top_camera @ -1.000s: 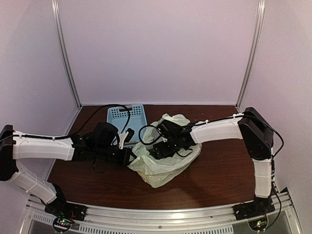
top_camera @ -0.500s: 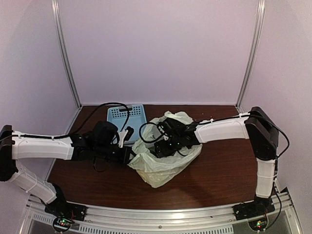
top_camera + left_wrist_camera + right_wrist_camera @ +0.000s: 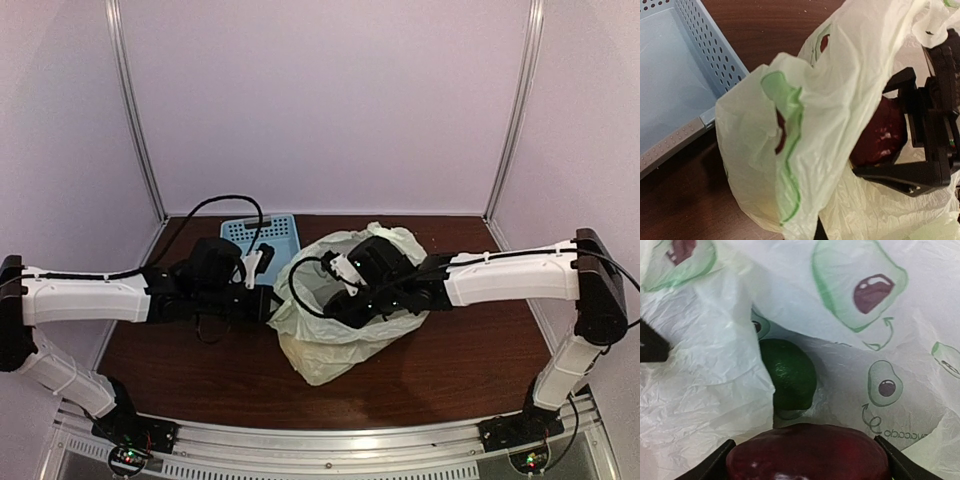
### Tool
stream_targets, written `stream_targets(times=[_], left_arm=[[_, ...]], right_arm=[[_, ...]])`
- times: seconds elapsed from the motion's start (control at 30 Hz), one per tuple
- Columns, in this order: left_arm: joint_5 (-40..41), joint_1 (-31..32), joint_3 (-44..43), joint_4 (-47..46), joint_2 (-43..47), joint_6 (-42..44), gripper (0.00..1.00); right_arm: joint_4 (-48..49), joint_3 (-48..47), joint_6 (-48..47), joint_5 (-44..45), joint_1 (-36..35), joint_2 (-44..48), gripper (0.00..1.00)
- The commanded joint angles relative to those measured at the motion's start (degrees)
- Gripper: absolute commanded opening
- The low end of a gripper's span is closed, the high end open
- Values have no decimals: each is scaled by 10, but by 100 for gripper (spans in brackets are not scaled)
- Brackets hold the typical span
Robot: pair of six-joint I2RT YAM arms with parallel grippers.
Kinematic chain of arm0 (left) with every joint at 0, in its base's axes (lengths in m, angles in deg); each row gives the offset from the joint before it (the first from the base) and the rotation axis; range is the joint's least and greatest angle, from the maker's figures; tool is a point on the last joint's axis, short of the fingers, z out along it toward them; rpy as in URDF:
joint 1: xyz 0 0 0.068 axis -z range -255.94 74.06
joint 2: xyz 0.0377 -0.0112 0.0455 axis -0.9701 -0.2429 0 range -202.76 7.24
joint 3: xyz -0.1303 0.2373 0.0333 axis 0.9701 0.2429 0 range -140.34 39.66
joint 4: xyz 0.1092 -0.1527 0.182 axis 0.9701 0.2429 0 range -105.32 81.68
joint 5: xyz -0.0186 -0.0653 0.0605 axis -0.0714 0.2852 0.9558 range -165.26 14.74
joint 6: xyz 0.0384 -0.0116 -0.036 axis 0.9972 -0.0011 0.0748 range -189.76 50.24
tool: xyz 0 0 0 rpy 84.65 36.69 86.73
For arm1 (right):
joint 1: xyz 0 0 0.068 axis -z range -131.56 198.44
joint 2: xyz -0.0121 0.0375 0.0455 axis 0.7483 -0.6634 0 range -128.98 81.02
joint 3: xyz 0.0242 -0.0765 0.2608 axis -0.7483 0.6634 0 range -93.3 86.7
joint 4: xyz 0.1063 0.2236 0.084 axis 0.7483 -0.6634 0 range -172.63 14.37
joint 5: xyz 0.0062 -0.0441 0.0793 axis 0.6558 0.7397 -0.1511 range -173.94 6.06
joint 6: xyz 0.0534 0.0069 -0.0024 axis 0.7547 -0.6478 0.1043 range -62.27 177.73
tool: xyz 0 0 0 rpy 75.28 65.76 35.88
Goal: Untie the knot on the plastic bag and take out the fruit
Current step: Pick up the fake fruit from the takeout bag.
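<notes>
Clamping the dark red fruit (image 3: 807, 455) inside the plastic bag (image 3: 330, 355) is the right gripper (image 3: 345, 302). The left gripper (image 3: 265, 300) — fingers closed — pinches the bag's edge.

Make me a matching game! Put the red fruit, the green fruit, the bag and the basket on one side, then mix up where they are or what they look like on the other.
Things:
1. dark red fruit
2. green fruit
3. plastic bag
4. basket

Clues:
A. light blue, full of little holes
B. between the fingers of the right claw
C. lying inside the plastic bag
D. pale, with avocado drawings

Pairs: 1-B, 2-C, 3-D, 4-A
</notes>
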Motion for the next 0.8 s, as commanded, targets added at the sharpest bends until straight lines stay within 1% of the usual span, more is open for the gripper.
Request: stream_targets(times=[0.0, 0.23, 0.33, 0.47, 0.53, 0.63, 0.7, 0.73, 0.77], left_arm=[[5, 3, -16, -29, -11, -5, 0], [-9, 3, -11, -35, -8, 8, 0], [-17, 3, -2, -42, 1, 21, 0], [-26, 4, 4, -42, 13, 37, 0], [-26, 4, 9, -42, 17, 39, 0], [-24, 4, 8, -42, 19, 40, 0], [-20, 4, 3, -42, 22, 43, 8], [-17, 4, -1, -42, 25, 46, 14], [-7, 4, -7, -35, 30, 51, 23]], right_arm=[[3, 18, -38, -20, -27, 36, 63], [27, -3, -25, 11, -51, 66, 63], [35, -24, -4, 50, -52, 63, 63], [61, -47, 14, 72, -52, 62, 63], [75, -58, 14, 74, -52, 64, 63], [85, -85, 6, 45, -52, 69, 63], [104, -91, 8, 20, -52, 81, 63], [114, -91, 12, 17, -52, 89, 63], [123, -91, 15, 5, -53, 97, 63]])
